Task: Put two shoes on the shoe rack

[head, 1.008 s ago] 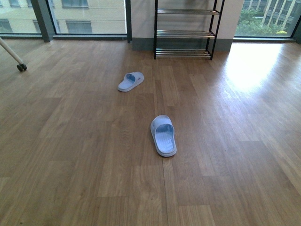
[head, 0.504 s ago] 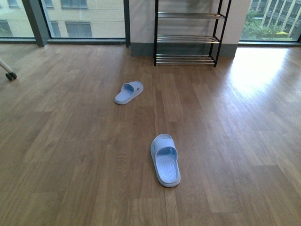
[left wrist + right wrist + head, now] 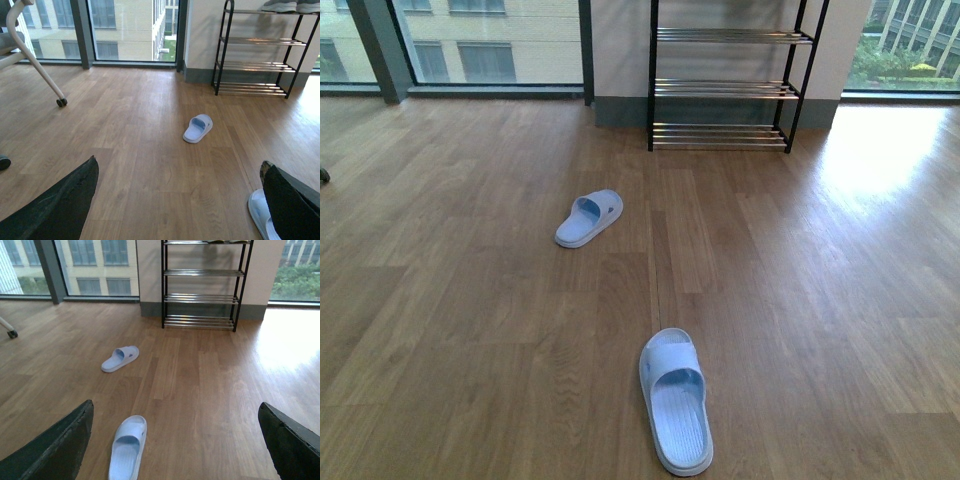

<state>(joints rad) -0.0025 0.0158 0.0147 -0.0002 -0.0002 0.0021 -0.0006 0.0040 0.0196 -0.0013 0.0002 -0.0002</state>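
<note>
This is the approach stage, as I read it: both pale blue slides lie on the floor and nothing has been picked up yet. The left fingers (image 3: 60,210) are spread wide with nothing between them, and the right fingers (image 3: 55,450) are just as wide and just as empty.

The far slide (image 3: 589,218) sits sole-down out in front of the shoe rack (image 3: 725,88), off the rack's left-hand post. Its long axis runs on a slant, heel away from the rack and open toe angled back toward it. The near slide (image 3: 676,400) lies well apart from the rack, much farther out across the floor (image 3: 840,300), also sole-down. Its long axis runs almost straight at the rack, strap and toe on the rack side, heel on the side away from it.

The near slide looks like the one to take first. That calls for closing the gap, lowering one arm over it, and turning the fingers across its length so they can pinch the strap or a side wall.
</note>
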